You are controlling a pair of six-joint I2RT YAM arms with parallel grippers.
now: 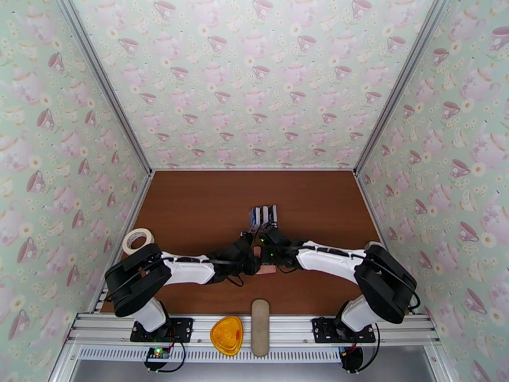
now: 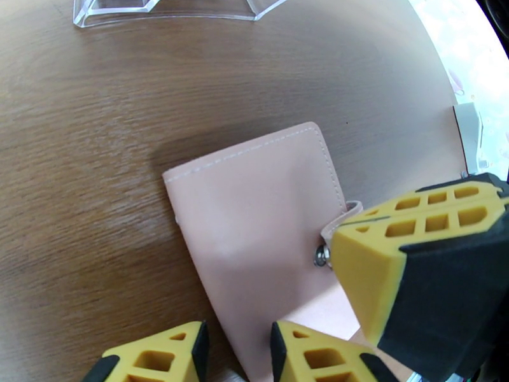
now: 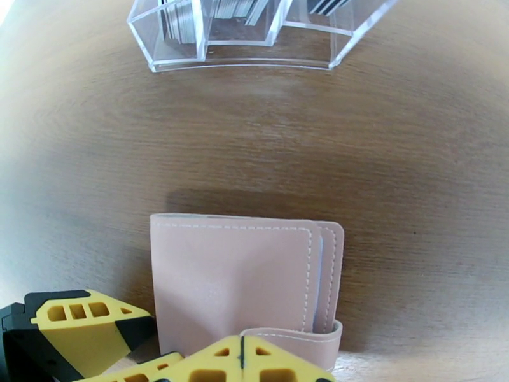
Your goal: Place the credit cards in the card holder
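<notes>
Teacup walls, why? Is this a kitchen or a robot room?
Probably a robot test booth, not a kitchen: teacup wallpaper on panels in metal frames boxes in a wooden table, and two robot arms are bolted to a rail at its edge.

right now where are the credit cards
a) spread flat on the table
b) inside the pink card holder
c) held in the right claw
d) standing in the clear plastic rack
d, the credit cards stand on edge in the compartments of the clear plastic rack, while the pink card holder lies closed on the table apart from the rack.
</notes>
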